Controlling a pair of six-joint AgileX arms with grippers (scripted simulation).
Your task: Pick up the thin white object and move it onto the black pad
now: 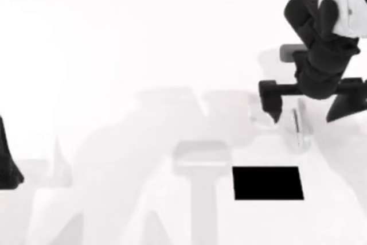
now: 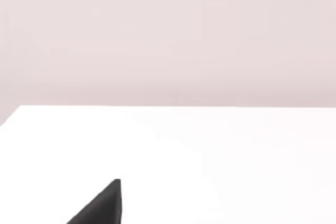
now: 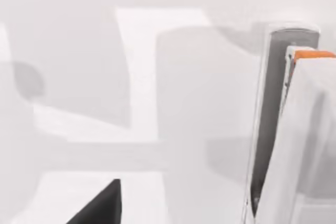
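Observation:
The thin white object lies on the table at the right, a slim white bar with a dark line along it. My right gripper hovers over it, open, one black finger on each side and clear of it. In the right wrist view the bar shows a dark face inside a white rim, and one black fingertip stands well apart from it. The black pad lies flat just nearer the table's front, bare. My left gripper is parked at the far left edge, open, with one fingertip over bare table.
Pale grey T-shaped shadows cross the middle of the white table. A white block with an orange top edge stands right beside the bar in the right wrist view. The table's far edge meets a pinkish wall.

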